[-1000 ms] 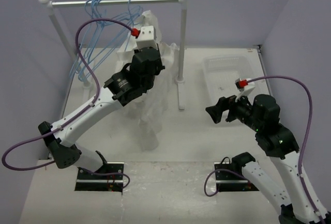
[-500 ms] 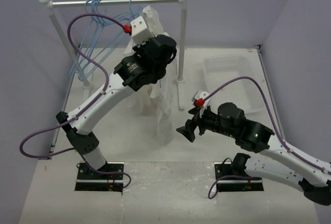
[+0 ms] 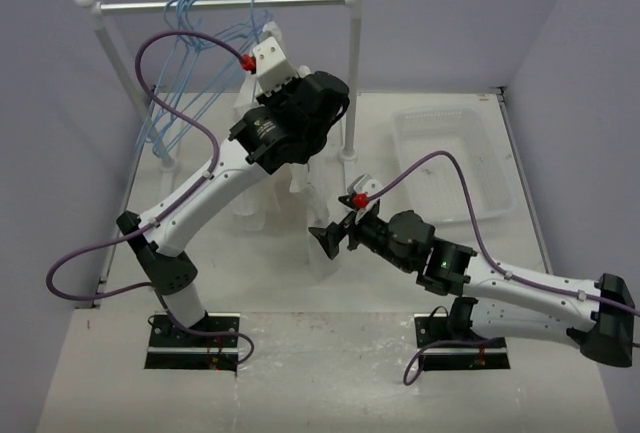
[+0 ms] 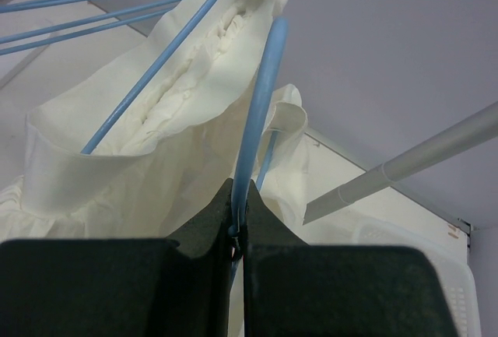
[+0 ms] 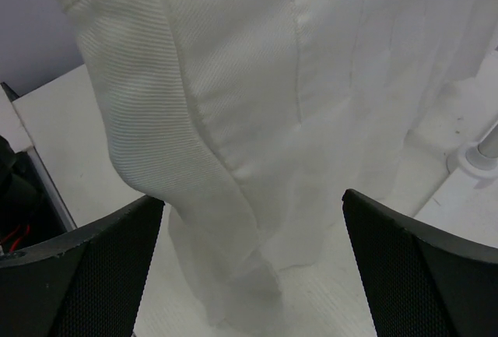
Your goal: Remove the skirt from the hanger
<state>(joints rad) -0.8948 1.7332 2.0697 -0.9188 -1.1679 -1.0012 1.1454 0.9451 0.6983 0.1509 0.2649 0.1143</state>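
The skirt (image 3: 312, 215) is white cloth that hangs from a blue hanger (image 4: 261, 88) above the table. Its ruffled waistband (image 4: 179, 96) shows in the left wrist view. My left gripper (image 4: 241, 216) is shut on the hanger's blue wire, just under the waistband. In the top view the left gripper (image 3: 316, 103) is up beside the rack's right post. My right gripper (image 3: 326, 238) is open at the skirt's lower part. In the right wrist view the cloth (image 5: 280, 111) hangs just ahead of the right gripper (image 5: 253, 263), between its spread fingers (image 5: 78, 275).
A white clothes rack (image 3: 352, 73) stands at the back with several blue hangers (image 3: 185, 48) on its bar. A clear plastic basket (image 3: 455, 158) lies on the table at the right, and its corner shows in the left wrist view (image 4: 412, 255).
My left arm has turned its gripper almost in place, holding the hanger and the skirt. My right arm has reached far left and low, bringing its open gripper up to the skirt's lower part.
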